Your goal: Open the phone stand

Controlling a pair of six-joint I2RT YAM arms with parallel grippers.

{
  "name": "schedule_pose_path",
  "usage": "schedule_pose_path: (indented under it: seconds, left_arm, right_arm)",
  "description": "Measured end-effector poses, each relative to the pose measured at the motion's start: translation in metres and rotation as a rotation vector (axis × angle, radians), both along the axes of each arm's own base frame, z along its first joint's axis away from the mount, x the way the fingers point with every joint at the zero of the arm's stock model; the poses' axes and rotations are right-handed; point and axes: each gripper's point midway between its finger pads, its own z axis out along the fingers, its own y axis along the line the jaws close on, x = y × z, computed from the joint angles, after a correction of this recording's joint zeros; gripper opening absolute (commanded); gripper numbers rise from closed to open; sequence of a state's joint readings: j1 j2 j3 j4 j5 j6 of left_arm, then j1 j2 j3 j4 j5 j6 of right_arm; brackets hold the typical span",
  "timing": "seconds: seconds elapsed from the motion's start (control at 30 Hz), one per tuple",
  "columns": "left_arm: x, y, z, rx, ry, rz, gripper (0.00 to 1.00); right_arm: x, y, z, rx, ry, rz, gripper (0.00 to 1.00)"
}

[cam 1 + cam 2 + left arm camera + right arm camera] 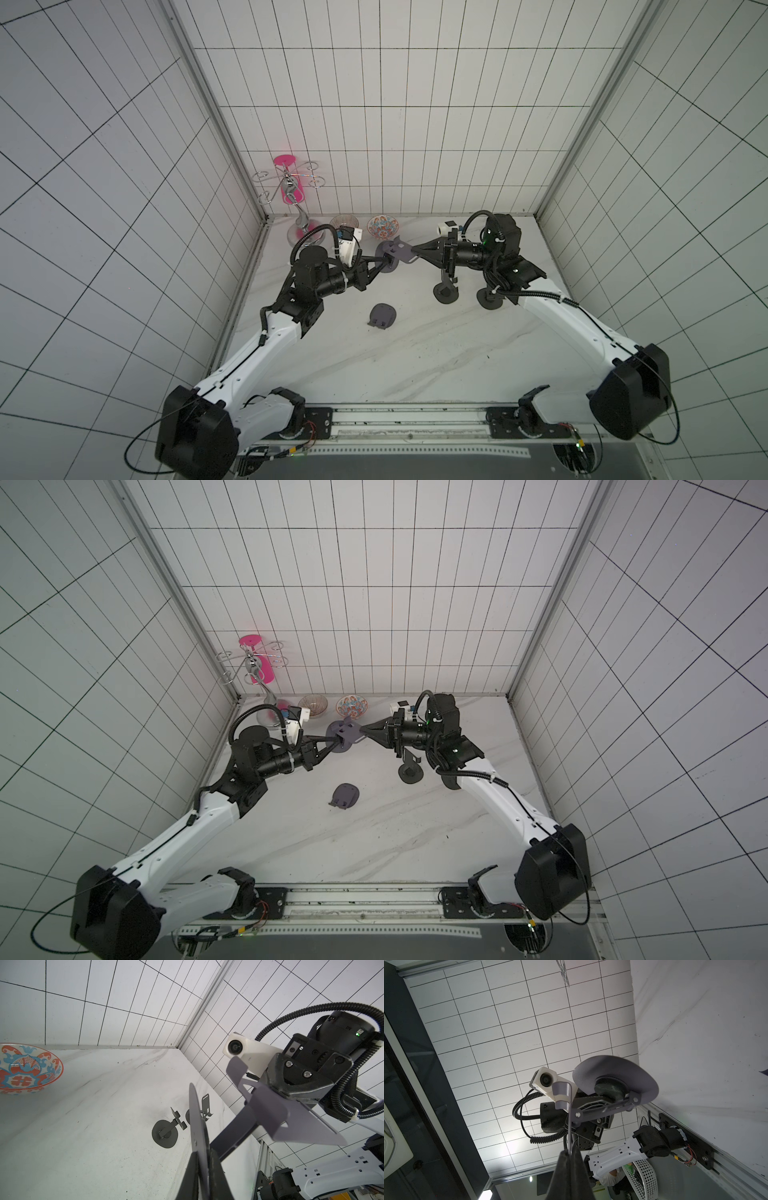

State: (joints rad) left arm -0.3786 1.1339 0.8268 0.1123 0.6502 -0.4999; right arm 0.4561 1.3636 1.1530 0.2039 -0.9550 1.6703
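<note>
Two grippers share one grey phone stand [392, 250], held clear of the marble table [415, 365] near its back edge in both top views. On the left, the left gripper [389, 261] is clamped tight on the rim of the stand's round base [197, 1118], its jaws pinching the thin disc edge-on. From that base a flat link arm [236, 1132] runs up to the cradle plate [295, 1120], which already stands away from the base, so the unfolding looks part done. On the right, the right gripper [412, 250] is pinched almost fully closed on the cradle's thin edge. The next move, I judge, calls for the left side to brace the base while the right swings the cradle further about its hinges, without letting the thin sheet slip. Farther right, two dark stands [444, 293] sit unfolded on the table. No brand, label or writing is legible anywhere.
</note>
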Motion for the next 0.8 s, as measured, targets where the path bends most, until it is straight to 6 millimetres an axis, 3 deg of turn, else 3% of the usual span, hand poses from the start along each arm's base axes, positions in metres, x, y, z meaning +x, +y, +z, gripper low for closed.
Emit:
schedule_pose_path:
  seconds: [0.1, 0.17, 0.43, 0.57, 0.67, 0.8]
  left_arm:
    - [0.007, 0.003, -0.006, -0.006, 0.038, 0.025, 0.0]
    - [0.014, 0.005, -0.016, -0.006, 0.08, 0.041, 0.0]
    - [0.029, 0.002, -0.053, -0.04, 0.285, 0.009, 0.0]
    - [0.035, 0.002, -0.048, -0.147, 0.37, -0.043, 0.0]
    - [0.036, 0.002, -0.039, -0.209, 0.399, -0.076, 0.0]
    - [0.03, -0.002, -0.029, -0.239, 0.408, -0.118, 0.0]
  right_arm:
    - [0.004, -0.003, 0.004, 0.011, -0.013, -0.006, 0.38]
    - [0.009, -0.008, 0.007, 0.016, -0.025, -0.022, 0.46]
    - [0.014, -0.024, 0.031, -0.037, -0.196, -0.043, 0.53]
    - [0.001, -0.042, 0.048, -0.202, -0.414, -0.099, 0.6]
    - [-0.019, -0.056, 0.057, -0.326, -0.568, -0.128, 0.6]
    - [-0.039, -0.055, 0.038, -0.443, -0.647, -0.092, 0.57]
